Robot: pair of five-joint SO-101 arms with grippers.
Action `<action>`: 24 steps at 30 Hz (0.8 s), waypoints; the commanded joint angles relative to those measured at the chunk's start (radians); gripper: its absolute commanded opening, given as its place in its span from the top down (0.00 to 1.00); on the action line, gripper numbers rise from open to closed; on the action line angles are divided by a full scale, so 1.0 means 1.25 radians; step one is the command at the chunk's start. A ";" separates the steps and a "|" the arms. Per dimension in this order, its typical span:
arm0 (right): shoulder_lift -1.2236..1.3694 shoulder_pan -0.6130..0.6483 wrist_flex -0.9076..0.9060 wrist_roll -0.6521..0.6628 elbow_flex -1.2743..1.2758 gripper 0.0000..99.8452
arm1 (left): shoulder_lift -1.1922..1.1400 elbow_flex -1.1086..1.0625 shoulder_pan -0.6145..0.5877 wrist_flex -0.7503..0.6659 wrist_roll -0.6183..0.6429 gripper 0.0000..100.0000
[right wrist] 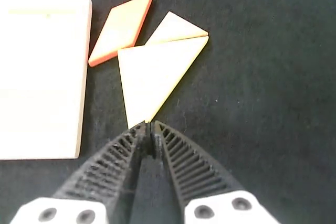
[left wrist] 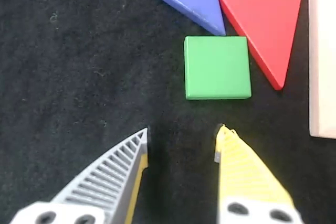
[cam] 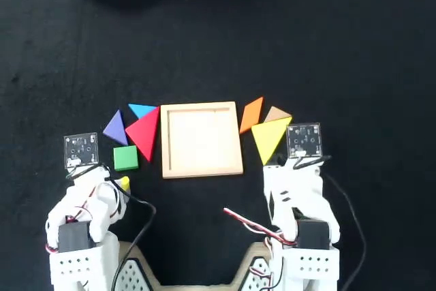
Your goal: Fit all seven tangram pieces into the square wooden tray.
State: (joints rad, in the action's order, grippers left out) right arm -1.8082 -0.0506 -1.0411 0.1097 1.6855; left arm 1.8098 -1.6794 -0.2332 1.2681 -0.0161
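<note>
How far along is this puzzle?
Nothing done: the wooden tray lies empty. Nothing in hand: the left gripper is open near the green square, and the right gripper is shut at a tip of the yellow triangle. All seven wait outside, also the red triangle, purple triangle, blue triangle, orange parallelogram and tan triangle.

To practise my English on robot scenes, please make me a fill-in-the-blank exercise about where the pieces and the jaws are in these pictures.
1. The piece nearest the left arm's jaws is the ____ square.
2. The right arm's jaws are ____, their tips at a corner of the yellow triangle.
3. Inside, the wooden tray is ____.
4. The left arm's jaws stand ____.
Missing words: green; shut; empty; open.
</note>
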 commanded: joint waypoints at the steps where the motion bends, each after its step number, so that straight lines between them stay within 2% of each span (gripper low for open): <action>1: -0.048 0.010 0.026 -0.006 0.001 0.99 | 0.010 -0.015 0.017 -0.002 0.001 0.79; 5: -0.048 0.014 0.115 -0.006 0.001 0.99 | 0.010 -0.015 0.017 -0.168 0.000 0.79; 8: -0.047 0.069 0.198 -0.004 0.001 0.99 | 0.010 -0.015 0.017 -0.276 0.000 0.79; 14: -0.046 0.193 0.201 -0.005 0.001 0.99 | 0.010 -0.015 0.010 -0.285 -0.004 0.79; 21: -0.046 0.163 0.106 0.000 0.001 0.98 | 0.010 -0.015 0.021 -0.287 -0.005 0.79; 24: -0.051 0.160 0.085 0.001 -0.001 0.99 | 0.010 -0.009 0.017 -0.334 -0.028 0.79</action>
State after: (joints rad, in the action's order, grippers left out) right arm -1.8082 0.1672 -0.9030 0.1082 1.6855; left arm 1.8098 -1.6794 -0.2225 0.9260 -0.0161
